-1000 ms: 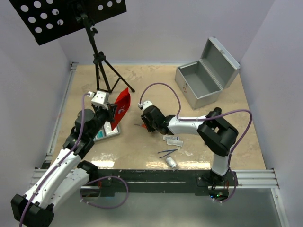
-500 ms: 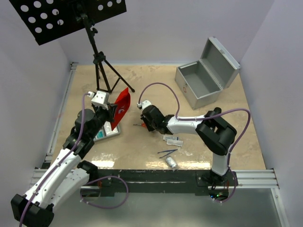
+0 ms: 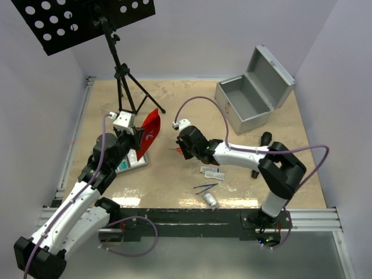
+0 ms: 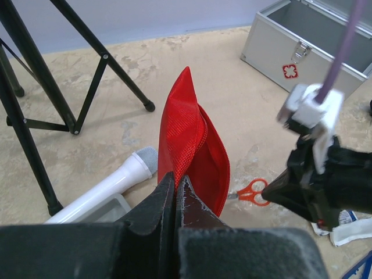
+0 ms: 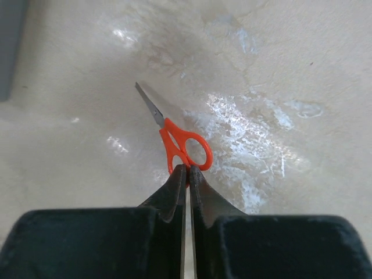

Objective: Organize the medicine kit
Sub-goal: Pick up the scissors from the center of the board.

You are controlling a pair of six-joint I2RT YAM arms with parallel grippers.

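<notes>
Pickup of small orange-handled metal scissors (image 5: 185,145): right claw (image 5: 186,168) pinched on their handle, left claw (image 4: 175,180) clamping upright red fabric pouch (image 4: 192,145); next probably lifting them into it.

You face a beige, marbled bench (image 3: 174,99) enclosed by plain pale walls (image 3: 203,35) on the left, far and right sides. A black tripod stand (image 3: 122,71) sits at far left, carrying a tilted perforated plate (image 3: 81,20). A metal rail (image 3: 314,218) runs along the near edge. Light leaves glare patches on the bench.
</notes>
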